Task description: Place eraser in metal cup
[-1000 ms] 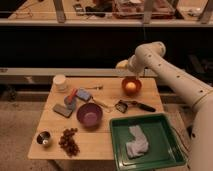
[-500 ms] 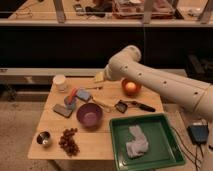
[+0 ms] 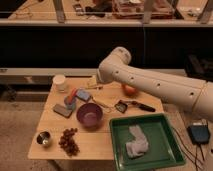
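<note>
The eraser [image 3: 62,110] lies flat at the table's [image 3: 95,139] left, near the cup [image 3: 44,139]. The gripper, spread and empty, is hidden behind the arm's [image 3: 120,70] end above the back edge. It should be lowered squarely across the eraser's narrow width.

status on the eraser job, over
Gripper open, empty, at back of table. Eraser flat, untouched; metal cup at near corner by grapes. Blue-grey block close beside eraser.
</note>
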Available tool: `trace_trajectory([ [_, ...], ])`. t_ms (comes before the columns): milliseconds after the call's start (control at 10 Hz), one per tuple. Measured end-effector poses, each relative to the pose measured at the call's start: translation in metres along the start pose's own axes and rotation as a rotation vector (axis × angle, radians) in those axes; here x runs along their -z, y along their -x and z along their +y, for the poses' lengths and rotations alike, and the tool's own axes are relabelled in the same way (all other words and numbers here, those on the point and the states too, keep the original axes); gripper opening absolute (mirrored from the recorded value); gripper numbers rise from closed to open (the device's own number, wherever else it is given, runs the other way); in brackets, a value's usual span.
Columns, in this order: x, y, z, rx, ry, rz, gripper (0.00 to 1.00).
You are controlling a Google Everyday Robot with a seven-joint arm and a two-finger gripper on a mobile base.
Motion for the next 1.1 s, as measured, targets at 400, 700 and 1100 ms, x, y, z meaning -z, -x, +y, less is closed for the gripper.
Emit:
trace_trajectory([
  [400,0.0,-0.056,-0.04,0.209,-0.103,0.009,0.8],
  [700,-0.007,-0.087,-0.1,0.377,-0.146,0.007,0.8],
  [1100,-0.034,-0.096,-0.184,0.685,-0.163,-0.034,0.8],
])
